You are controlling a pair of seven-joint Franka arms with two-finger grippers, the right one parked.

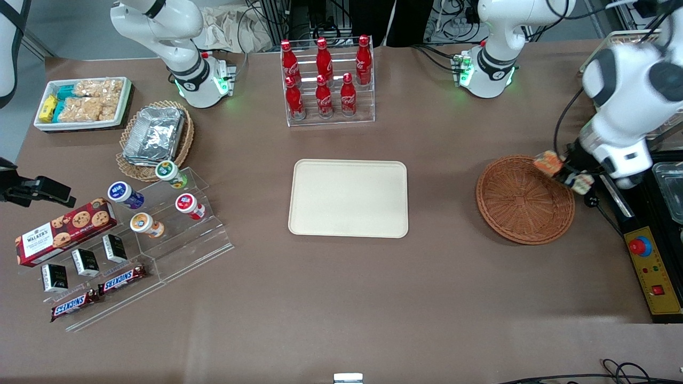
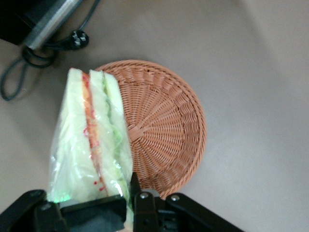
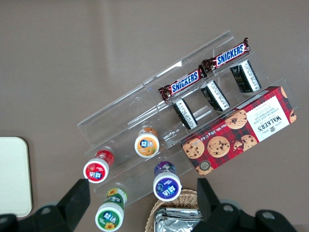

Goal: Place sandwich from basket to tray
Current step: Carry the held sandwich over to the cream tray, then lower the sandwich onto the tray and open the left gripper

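My left gripper [image 1: 564, 172] is shut on the sandwich [image 1: 548, 162], a plastic-wrapped wedge of white bread with orange and green layers. It holds the sandwich in the air above the rim of the reddish-brown wicker basket [image 1: 525, 200], at the rim part nearest the working arm's end of the table. In the left wrist view the sandwich [image 2: 89, 140] sticks out from between the fingers of the gripper [image 2: 116, 199], with the basket [image 2: 166, 125] below it and nothing in it. The cream tray [image 1: 348, 198] lies bare at mid-table, toward the parked arm from the basket.
A yellow control box [image 1: 653, 269] with a red button and a black cable with plug [image 2: 77, 37] lie at the working arm's end. A rack of red cola bottles [image 1: 326, 80] stands farther from the front camera than the tray. Snack displays [image 1: 133, 234] fill the parked arm's end.
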